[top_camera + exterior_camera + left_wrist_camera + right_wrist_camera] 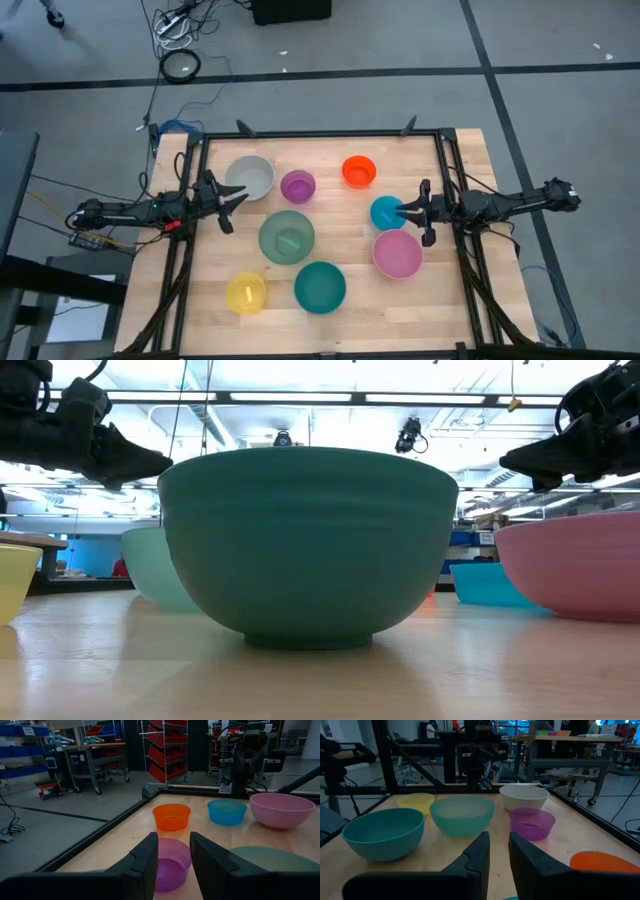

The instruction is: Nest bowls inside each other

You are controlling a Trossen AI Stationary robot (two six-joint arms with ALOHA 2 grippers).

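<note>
Bowls: eight lay apart on the table (455, 300) — none nested.
Cyan-blue bowl (386, 212): at the table's right side, directly under the right gripper (405, 211) fingertips; pink bowl (397, 254) just beside.
Right gripper: narrow gap, nothing held.
Grey-white bowl (250, 177): just ahead of the left gripper (238, 197), purple bowl (298, 186) beyond.
Left gripper: parted, empty.
Nearer arm: right — likely first.

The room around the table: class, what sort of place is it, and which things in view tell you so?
Most likely a robotics lab or workshop: racks of red parts bins, a wheeled workbench and loose cables on the grey floor surround the wooden table where two arms work.
</note>
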